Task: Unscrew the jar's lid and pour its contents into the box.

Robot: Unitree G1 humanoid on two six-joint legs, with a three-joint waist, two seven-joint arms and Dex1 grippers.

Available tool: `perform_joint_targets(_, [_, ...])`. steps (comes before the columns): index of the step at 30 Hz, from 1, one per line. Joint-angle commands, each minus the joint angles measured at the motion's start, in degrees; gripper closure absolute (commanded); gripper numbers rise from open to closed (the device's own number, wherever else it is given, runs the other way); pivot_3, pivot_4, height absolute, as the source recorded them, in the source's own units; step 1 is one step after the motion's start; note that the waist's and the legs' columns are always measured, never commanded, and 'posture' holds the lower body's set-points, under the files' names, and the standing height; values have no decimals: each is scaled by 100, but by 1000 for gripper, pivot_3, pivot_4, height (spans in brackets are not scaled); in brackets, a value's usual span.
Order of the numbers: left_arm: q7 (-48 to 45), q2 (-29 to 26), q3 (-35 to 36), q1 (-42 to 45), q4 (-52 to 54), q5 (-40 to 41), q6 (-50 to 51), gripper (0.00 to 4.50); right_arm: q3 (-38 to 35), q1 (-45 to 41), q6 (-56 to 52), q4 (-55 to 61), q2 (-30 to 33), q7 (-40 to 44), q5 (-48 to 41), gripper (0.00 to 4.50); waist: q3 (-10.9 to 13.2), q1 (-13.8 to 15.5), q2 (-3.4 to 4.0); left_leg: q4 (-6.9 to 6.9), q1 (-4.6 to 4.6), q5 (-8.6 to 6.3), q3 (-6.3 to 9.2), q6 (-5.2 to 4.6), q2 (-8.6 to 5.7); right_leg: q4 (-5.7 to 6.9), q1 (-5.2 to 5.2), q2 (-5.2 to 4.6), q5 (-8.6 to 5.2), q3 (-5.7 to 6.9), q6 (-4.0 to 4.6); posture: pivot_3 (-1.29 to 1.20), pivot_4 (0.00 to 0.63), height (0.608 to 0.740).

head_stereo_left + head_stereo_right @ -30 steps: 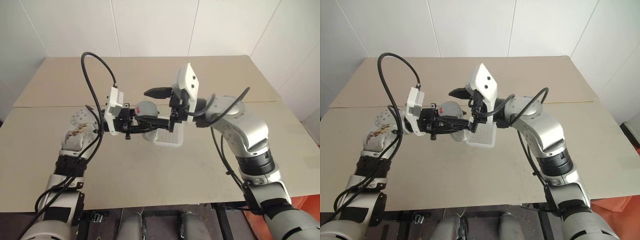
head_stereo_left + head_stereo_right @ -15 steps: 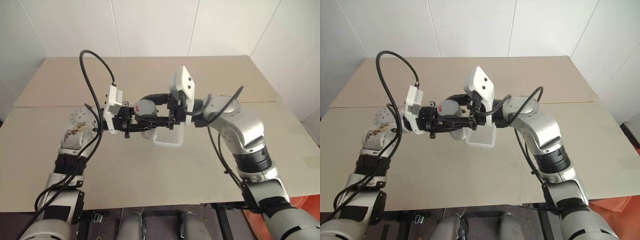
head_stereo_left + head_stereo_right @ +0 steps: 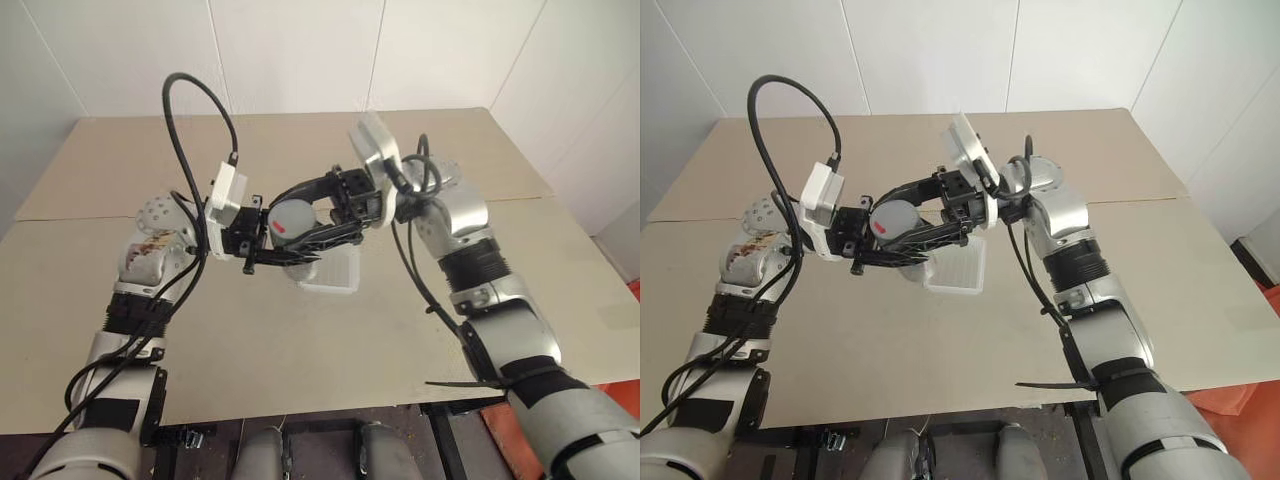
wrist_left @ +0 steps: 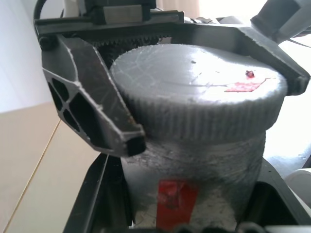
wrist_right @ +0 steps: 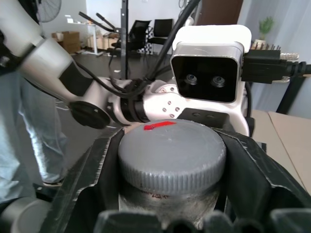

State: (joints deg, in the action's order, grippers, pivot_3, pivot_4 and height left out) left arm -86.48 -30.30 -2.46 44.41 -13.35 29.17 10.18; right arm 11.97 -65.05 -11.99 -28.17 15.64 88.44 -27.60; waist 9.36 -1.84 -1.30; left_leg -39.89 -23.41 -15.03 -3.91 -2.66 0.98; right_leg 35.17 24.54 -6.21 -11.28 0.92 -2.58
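Left wrist view: lid point(image 4: 197, 94) capping jar point(image 4: 194, 184).

Wide flat beige tabletop point(image 3: 300, 350) with a thin seam line across it, plain white panelled walls point(image 3: 290, 50) behind, black office chairs point(image 5: 146, 29) (far back in the room), brown cardboard boxes point(image 5: 65, 39) beside them

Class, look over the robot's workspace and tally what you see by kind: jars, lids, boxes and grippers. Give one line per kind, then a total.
Jars: 1, the jar, held above the table.
Lids: 1, the lid, grey, on the jar.
Boxes: 1, the box, translucent white, on the table.
Grippers: 2, the left gripper and the right gripper.
Total: 5
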Motion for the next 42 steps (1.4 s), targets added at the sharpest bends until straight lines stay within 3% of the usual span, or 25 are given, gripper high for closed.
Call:
perform_joint_targets(1, [260,-43,181,-37,23,-98,-155,2530,-266,323,-74,695,224,-127,-50,198,0,58,0,0,-1,1,1,2,0,0,0,0,0,1,0,0,150,740])
perform_joint_targets(4, [409,-107,280,-92,-41,-89,-58,2530,-460,901,-353,1567,533,-669,-34,33,0,145,0,-5,-5,1,3,2,-4,-1,-3,-6,0,6,0,0,150,740])
perform_joint_targets(10, [725,-105,342,-162,-222,-167,40,2530,-731,1661,-2072,4066,669,-3109,-85,33,0,112,0,-8,-10,1,1,1,-4,14,12,-9,0,3,0,0,150,740])
perform_joint_targets(16, [773,22,275,-223,-175,-161,138,2530,-383,1570,-2762,4539,327,-4285,220,33,0,98,0,-6,-9,1,-1,2,-4,25,19,-5,0,-2,1,0,150,740])
perform_joint_targets(24, [803,44,287,-303,-14,-131,252,2530,14,1278,-2565,3663,-54,-4723,749,33,0,109,0,-6,-15,-1,-1,-1,-6,16,18,-5,0,-1,1,0,150,740])
perform_joint_targets(30, [813,-77,382,-423,142,-61,301,2530,-74,1233,-2490,3380,36,-4633,794,33,0,103,0,-5,-19,-1,-1,-2,-5,12,19,-5,0,0,0,0,150,740])
perform_joint_targets(42, [601,-481,594,-639,289,90,351,2530,-1085,1577,-2374,3156,1261,-4312,366,33,0,182,-1,-6,-23,-5,0,-10,-9,4,15,-12,0,6,0,0,150,740])
